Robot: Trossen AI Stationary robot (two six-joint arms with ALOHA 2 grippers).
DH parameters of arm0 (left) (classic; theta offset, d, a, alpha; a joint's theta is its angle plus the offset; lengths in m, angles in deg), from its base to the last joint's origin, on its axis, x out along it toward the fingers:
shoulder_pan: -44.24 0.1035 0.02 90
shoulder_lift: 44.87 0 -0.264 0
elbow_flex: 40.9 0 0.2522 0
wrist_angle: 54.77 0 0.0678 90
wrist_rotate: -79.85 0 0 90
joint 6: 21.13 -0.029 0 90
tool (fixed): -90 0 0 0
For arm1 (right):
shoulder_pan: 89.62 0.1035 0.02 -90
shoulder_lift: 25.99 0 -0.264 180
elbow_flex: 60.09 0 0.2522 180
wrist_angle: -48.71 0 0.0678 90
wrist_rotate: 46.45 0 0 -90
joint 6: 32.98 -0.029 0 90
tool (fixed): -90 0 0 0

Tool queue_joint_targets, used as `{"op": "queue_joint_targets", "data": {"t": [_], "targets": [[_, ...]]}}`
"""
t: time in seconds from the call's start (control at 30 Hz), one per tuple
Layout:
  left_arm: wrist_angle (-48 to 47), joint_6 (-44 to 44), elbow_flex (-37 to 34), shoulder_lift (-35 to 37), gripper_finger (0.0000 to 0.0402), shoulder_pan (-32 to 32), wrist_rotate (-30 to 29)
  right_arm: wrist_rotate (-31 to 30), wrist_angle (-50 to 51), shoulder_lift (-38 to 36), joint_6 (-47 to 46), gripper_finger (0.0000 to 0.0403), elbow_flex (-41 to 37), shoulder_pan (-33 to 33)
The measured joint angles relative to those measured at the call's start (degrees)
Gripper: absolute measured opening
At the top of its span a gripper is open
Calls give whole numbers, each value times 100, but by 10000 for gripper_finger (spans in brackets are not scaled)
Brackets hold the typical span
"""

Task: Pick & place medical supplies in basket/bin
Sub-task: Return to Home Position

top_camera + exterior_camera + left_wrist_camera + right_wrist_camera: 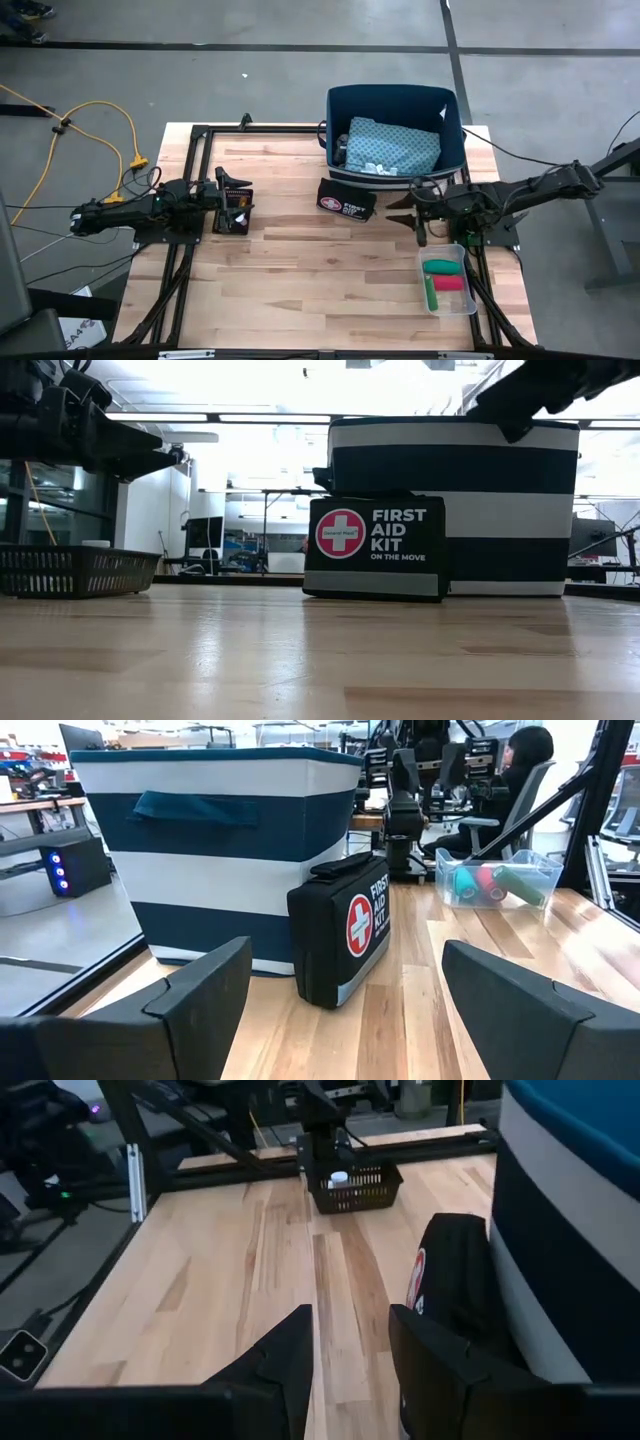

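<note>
A folded pale blue-grey patterned cloth [395, 146] lies inside the navy-and-white striped bin [455, 120] at the table's far edge. The green roll [443, 266] and red roll [448, 283] lie in a clear tray [425, 262] at the right. My left gripper [240, 197] hovers open above a small black basket [233, 220] at the left. My right gripper [398, 211] hangs open just right of the black first aid kit [347, 200]. Neither holds anything.
The first aid kit [375, 548] stands on its edge against the bin's near wall [455, 510]. The black mesh basket [352, 1185] holds a small white piece. Bare wood lies between the arms. A person [520, 760] sits beyond the table's right side.
</note>
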Motion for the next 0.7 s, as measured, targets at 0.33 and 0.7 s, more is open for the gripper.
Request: {"op": "queue_joint_targets", "data": {"t": [0.33, 0.7], "targets": [[2, -2, 0, 0, 321, 0, 0, -127, -2, -1024, 164, 121, -495, 0], [4, -1, 0, 0, 321, 0, 0, -81, 0, -2121, 266, 121, -979, 0]]}}
